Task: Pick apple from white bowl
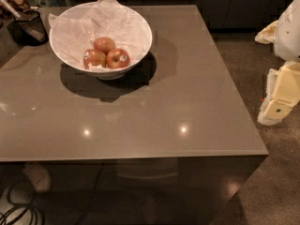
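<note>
The white bowl [140,29] stands at the back left of the brown table, lined with crumpled white paper. Three red-yellow apples lie in its front part. The apples [117,58] with a small white sticker are the front left and front right ones. A similar apple lies behind [104,44] them. My gripper [277,106] is a pale cream shape at the right edge of the view. It hangs beyond the table's right side, far from the bowl, over the floor.
A dark mesh basket [29,27] stands at the table's back left corner, next to the bowl. The table's [154,121] front edge and right edge drop to a speckled floor. Cables lie on the floor at the lower left [18,212].
</note>
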`<action>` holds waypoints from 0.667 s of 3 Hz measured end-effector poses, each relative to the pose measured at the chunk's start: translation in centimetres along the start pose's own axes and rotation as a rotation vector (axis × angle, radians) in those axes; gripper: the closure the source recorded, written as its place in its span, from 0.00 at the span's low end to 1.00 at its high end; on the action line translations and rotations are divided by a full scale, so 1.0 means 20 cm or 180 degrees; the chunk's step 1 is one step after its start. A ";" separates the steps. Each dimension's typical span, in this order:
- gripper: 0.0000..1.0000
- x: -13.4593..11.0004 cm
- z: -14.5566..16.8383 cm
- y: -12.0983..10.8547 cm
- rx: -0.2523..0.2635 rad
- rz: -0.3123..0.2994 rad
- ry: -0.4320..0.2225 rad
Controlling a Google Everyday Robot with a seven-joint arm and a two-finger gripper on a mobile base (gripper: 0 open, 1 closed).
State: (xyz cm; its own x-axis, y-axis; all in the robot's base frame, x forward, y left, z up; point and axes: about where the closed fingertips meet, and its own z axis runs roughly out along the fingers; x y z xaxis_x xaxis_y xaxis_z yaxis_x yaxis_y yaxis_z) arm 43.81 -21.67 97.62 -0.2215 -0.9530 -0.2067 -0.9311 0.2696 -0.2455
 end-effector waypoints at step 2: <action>0.00 -0.04 -0.01 0.00 0.0051 -0.0156 -0.0071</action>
State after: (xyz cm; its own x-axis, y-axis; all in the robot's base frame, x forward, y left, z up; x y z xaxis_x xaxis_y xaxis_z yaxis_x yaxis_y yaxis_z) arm 43.92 -20.84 98.03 -0.1692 -0.9618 -0.2150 -0.9359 0.2252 -0.2710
